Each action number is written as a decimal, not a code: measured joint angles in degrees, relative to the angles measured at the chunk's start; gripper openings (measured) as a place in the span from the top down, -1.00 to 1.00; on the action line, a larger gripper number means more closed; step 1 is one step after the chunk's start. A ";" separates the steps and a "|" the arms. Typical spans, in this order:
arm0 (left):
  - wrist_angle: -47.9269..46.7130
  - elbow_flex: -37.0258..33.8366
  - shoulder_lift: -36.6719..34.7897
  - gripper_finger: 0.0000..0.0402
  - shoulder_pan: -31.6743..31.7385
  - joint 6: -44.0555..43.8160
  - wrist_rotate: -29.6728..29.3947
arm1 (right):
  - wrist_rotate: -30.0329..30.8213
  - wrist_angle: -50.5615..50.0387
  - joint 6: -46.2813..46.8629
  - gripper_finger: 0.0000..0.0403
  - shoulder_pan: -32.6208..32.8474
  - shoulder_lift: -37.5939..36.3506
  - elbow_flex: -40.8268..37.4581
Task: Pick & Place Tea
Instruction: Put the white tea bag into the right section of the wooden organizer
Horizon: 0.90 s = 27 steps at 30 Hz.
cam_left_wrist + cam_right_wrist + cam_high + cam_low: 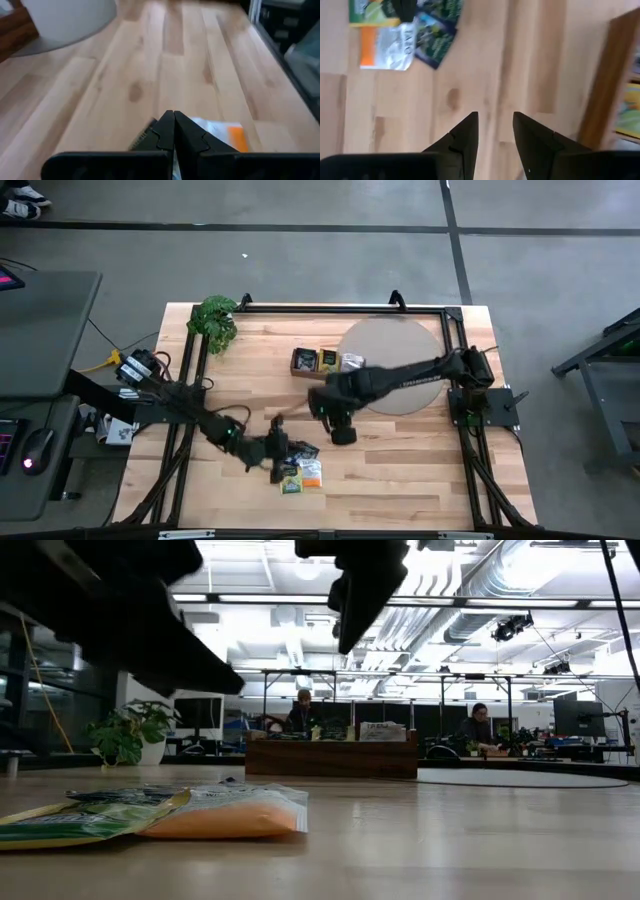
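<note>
1. Two arms work over the wooden table (pixel 400 480) in the high view. The left gripper (pixel 281 461) sits low at the front of the table, right over a small pile of tea sachets (pixel 303 472) in green, orange-white and dark colours. The right gripper (pixel 338 425) hangs over bare wood between that pile and the brown tray (pixel 303 361), which holds a few more sachets. A leafy plant (pixel 215 320) stands at the far left corner, and a round grey mat (pixel 395 360) lies beside the tray, under the right arm.

2. The low view shows the sachet pile (pixel 150 815) lying flat on the table in the near left, a yellow-green one against an orange one. The tray (pixel 330 755) stands farther back, the plant (pixel 125 732) to its left. Dark arm parts cross the top of the picture; which arm is which cannot be told here. People sit at desks in the room behind.

3. In the left wrist view, the left gripper (pixel 173 130) has its fingers pressed fully together with nothing between them. An orange-white sachet (pixel 225 137) lies on the wood just past the tips.

4. In the right wrist view, the right gripper (pixel 495 130) stands partly open and empty over bare wood. The sachets (pixel 405 35) lie well beyond it, and the tray's edge (pixel 600 95) shows at one side.
</note>
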 joint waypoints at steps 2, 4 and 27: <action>-6.69 3.24 0.00 1.00 -2.26 -0.75 -1.76 | 1.09 0.89 1.23 0.41 2.13 0.00 -1.61; -12.68 6.50 0.00 1.00 -4.39 -2.40 -3.01 | 2.26 2.41 2.54 0.41 4.12 0.00 -4.01; -20.25 27.32 21.81 1.00 -8.30 -11.29 -2.20 | 5.89 38.05 17.95 0.41 13.89 0.07 -25.82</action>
